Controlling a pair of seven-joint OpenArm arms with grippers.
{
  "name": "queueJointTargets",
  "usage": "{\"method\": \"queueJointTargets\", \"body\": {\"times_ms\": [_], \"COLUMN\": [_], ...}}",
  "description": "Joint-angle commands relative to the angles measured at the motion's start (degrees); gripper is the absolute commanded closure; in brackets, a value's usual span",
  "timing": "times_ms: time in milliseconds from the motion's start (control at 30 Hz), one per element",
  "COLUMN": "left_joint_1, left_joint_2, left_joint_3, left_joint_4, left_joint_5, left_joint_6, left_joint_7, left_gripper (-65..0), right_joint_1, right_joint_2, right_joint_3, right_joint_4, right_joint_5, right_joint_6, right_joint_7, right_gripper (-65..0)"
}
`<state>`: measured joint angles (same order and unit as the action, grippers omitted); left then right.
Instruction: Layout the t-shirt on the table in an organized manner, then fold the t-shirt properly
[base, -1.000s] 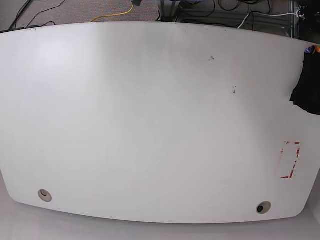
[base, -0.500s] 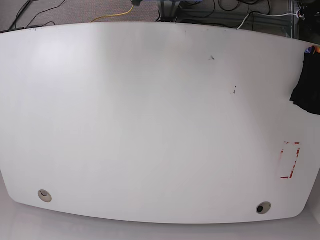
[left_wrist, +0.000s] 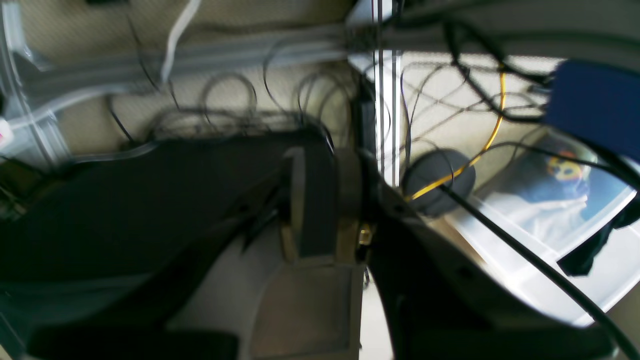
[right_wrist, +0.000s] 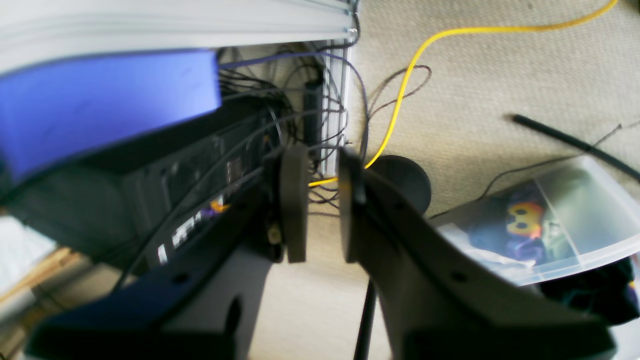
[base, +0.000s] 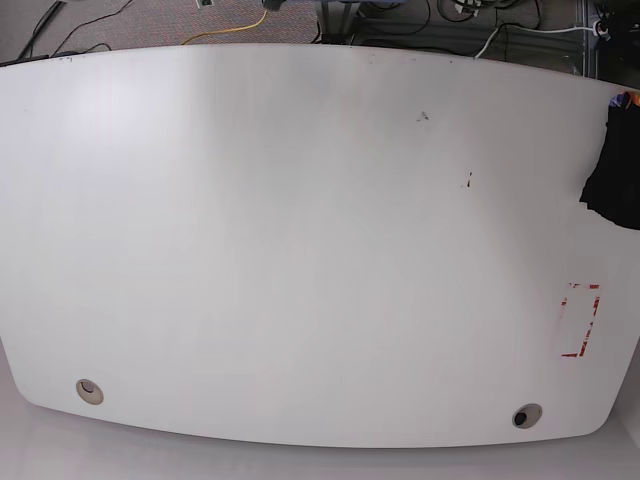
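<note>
Nothing has shifted on the table (base: 300, 250) since the earlier frame; the t-shirt (base: 615, 175) still hangs bunched at its far right edge — no lettering legible; red tape marks (base: 580, 320) sit nearby. Right gripper (right_wrist: 317, 200) fingers stand slightly apart, empty; left gripper (left_wrist: 320, 200) looks nearly closed, holding nothing.

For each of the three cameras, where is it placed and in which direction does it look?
Base: above the table, looking down; only the gripper tips show, at the top edge; black cloth, likely the t-shirt, at the right edge.
Left wrist: behind the left gripper, facing floor cables; jaws grip dark fabric.
Right wrist: behind the right gripper, facing carpet; a small gap, nothing held.
Shared: both wrist views show the yellow cable and clear bin.
</note>
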<state>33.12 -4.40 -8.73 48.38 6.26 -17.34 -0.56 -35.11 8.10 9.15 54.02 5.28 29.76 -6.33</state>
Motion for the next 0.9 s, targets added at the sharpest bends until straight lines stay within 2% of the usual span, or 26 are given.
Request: {"method": "queueJointTargets", "body": {"times_ms": [0, 233, 300, 467, 633, 700, 767, 867], "left_joint_1": [-1.8, -9.6, -11.5, -17.4, -20.6, -21.8, -22.8, -23.4], "left_joint_2": [-0.2, -0.4, -0.5, -0.5, -0.3, -0.2, 0.1, 1.3], "left_joint_3": [-0.1, -0.1, -0.1, 0.2, 3.9, 5.3, 6.6, 6.7], "left_joint_4": [-3.9, -14.9, -18.5, -26.4, -30.9, -31.9, -33.2, -33.6], "left_joint_5": [-0.1, -0.1, -0.1, 0.0, 0.0, 0.0, -0.2, -0.2], "left_joint_6": [-0.2, 0.2, 1.6, 7.3, 9.3, 9.8, 11.2, 12.3], "left_joint_7": [-0.5, -0.6, -0.8, -1.0, -1.0, -1.0, -1.0, -1.0], "left_gripper": [-8.6, -8.6, -8.6, -8.8, -9.3, -11.1, -16.2, -21.4], "right_joint_1": [1.2, 6.3, 8.0, 12.8, 16.1, 16.8, 17.5, 17.7], "right_joint_2": [0.4, 0.4, 0.4, 0.4, 0.4, 0.0, -1.5, -1.9], "right_joint_3": [0.2, 0.2, 0.2, 0.1, -1.4, -2.5, -3.6, -3.8], "right_joint_4": [-2.8, -9.8, -11.5, -18.1, -22.9, -23.7, -24.2, -24.3], "right_joint_5": [0.3, 0.3, 0.2, 0.2, -3.2, -4.4, -5.4, -5.6], "right_joint_6": [-1.3, -2.5, -2.6, -5.3, -6.8, -8.1, -9.9, -10.3], "right_joint_7": [0.7, 0.7, 0.7, 0.7, 0.8, 0.8, 0.8, 1.2], "right_gripper": [-10.1, -10.1, -10.1, -10.1, -10.1, -10.1, -10.1, -10.3]}}
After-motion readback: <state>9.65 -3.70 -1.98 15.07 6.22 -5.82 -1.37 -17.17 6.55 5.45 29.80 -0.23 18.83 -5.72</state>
